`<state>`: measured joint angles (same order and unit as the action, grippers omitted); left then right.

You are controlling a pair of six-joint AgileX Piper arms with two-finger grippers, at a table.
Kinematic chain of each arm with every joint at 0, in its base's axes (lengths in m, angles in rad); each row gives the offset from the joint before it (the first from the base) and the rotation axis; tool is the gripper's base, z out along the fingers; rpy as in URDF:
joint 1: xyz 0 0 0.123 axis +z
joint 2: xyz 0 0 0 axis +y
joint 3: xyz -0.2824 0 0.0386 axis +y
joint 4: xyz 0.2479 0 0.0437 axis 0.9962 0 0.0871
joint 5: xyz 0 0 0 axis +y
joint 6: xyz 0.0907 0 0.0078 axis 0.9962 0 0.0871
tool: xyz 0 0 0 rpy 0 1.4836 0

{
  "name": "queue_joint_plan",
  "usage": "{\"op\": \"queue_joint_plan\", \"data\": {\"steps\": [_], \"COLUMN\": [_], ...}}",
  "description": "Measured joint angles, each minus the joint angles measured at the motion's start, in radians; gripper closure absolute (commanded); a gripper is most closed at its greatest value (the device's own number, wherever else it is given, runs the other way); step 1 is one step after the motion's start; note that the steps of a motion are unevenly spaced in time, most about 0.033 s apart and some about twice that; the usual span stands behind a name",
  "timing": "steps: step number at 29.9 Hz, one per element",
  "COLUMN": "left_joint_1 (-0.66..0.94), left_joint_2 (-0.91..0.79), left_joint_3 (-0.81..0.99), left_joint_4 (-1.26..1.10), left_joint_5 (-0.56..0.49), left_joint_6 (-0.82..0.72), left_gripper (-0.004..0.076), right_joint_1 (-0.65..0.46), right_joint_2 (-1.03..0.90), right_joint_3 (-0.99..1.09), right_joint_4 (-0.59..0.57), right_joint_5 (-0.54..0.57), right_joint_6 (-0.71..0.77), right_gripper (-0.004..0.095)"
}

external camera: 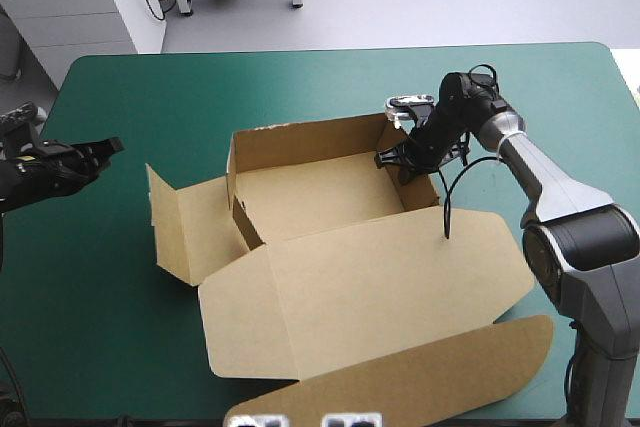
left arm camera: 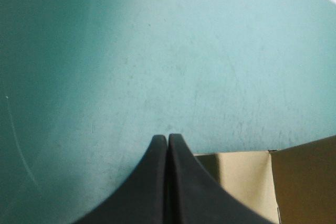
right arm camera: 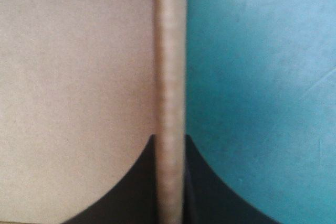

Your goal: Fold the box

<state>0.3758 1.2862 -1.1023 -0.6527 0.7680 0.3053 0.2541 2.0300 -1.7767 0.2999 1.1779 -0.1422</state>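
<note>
The high camera looked forward and down over the whole teal-green-covered bench (external camera: 300,87), while the wrist cameras peered closely along the left gripper (left arm camera: 168,137) and the right gripper (right arm camera: 169,137), all sharing the brown cardboard box (external camera: 330,197).

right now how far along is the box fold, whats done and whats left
Done: the far wall of the box stands up. In hand: the right gripper is shut on the top edge of the right wall, holding it upright. To do: the left flap splays outward, untucked, and the lid lies flat at the near side. The left gripper, shut, sits apart from the box.
</note>
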Motion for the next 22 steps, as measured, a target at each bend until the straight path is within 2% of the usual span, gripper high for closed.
{"op": "queue_joint_plan", "data": {"steps": [4,9,16,22], "left_joint_1": [0.102,0.186,0.193,0.118], "left_joint_2": [0.0,0.03,0.142,0.153], "left_joint_3": [0.0,0.0,0.0,-0.001], "left_joint_4": [-0.152,-0.308,-0.533,-0.622], "left_joint_5": [0.029,0.118,0.295,0.375], "left_joint_6": [0.084,0.197,0.328,0.377], "left_gripper": [0.0732,0.0732,0.0732,0.0732], "right_joint_1": [-0.034,-0.104,-0.143,-0.146], "right_joint_2": [-0.053,-0.144,-0.268,-0.327], "right_joint_3": [0.0,0.0,0.0,-0.001], "right_joint_4": [0.039,0.132,0.141,0.154], "right_joint_5": [-0.029,-0.045,-0.073,-0.117], "right_joint_6": [-0.002,-0.017,-0.025,-0.026], "right_gripper": [0.0926,0.0926,0.0926,0.0926]}}
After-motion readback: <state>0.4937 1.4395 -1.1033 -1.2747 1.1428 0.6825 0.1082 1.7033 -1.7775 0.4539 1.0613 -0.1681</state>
